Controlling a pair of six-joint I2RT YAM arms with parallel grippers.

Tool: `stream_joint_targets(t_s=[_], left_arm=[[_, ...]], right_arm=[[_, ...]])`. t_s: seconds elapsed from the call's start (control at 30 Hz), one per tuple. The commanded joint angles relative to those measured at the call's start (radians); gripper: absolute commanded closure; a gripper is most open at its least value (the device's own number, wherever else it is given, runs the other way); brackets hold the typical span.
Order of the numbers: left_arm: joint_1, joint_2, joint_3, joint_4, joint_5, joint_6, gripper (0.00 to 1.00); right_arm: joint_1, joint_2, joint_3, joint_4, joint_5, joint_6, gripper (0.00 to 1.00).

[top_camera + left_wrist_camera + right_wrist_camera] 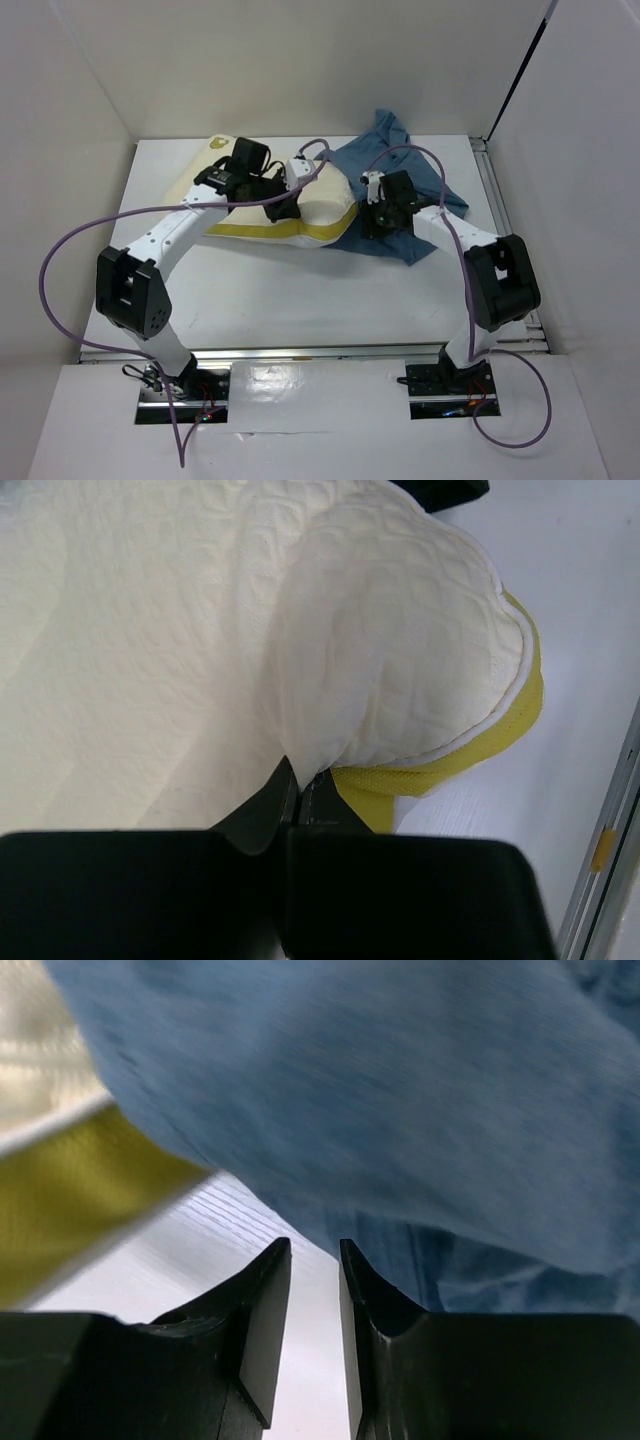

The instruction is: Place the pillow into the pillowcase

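Observation:
The cream pillow (325, 200) with its yellow edge seam lies at the back middle of the table. Its right end is over the edge of the slate-blue pillowcase (405, 165). My left gripper (283, 210) is shut on a fold of the pillow's cover (330, 680), the cloth pinched between the fingertips (285, 780). My right gripper (378, 222) is open and empty, low over the table just in front of the pillowcase (400, 1090), with the pillow's yellow seam (70, 1190) to its left.
White walls enclose the table on three sides. A metal rail (497, 200) runs along the right edge. Purple cables loop over both arms.

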Motion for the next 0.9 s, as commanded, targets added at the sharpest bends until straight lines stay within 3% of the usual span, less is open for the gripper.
stream_joint_targets(t_s=[0.0, 0.17, 0.43, 0.47, 0.73, 0.87], left_arm=[[0.021, -0.021, 0.092, -0.004, 0.098, -0.049, 1.0], [0.03, -0.001, 0.149, -0.031, 0.13, -0.058, 1.0], [0.03, -0.001, 0.18, -0.06, 0.14, -0.06, 1.0], [0.03, -0.001, 0.18, -0.06, 0.14, -0.06, 1.0], [0.03, 0.008, 0.167, -0.07, 0.14, -0.049, 1.0], [0.03, 0.017, 0.18, -0.07, 0.14, -0.04, 1.0]], right_arm=[[0.031, 0.006, 0.031, 0.116, 0.058, 0.033, 0.65], [0.031, 0.079, 0.051, 0.138, 0.173, 0.148, 0.58], [0.031, 0.173, 0.135, 0.138, 0.293, 0.236, 0.35], [0.031, 0.188, 0.151, 0.138, 0.293, 0.25, 0.28], [0.008, 0.254, 0.223, 0.105, 0.242, 0.34, 0.27], [0.008, 0.294, 0.244, 0.096, 0.233, 0.351, 0.31]])
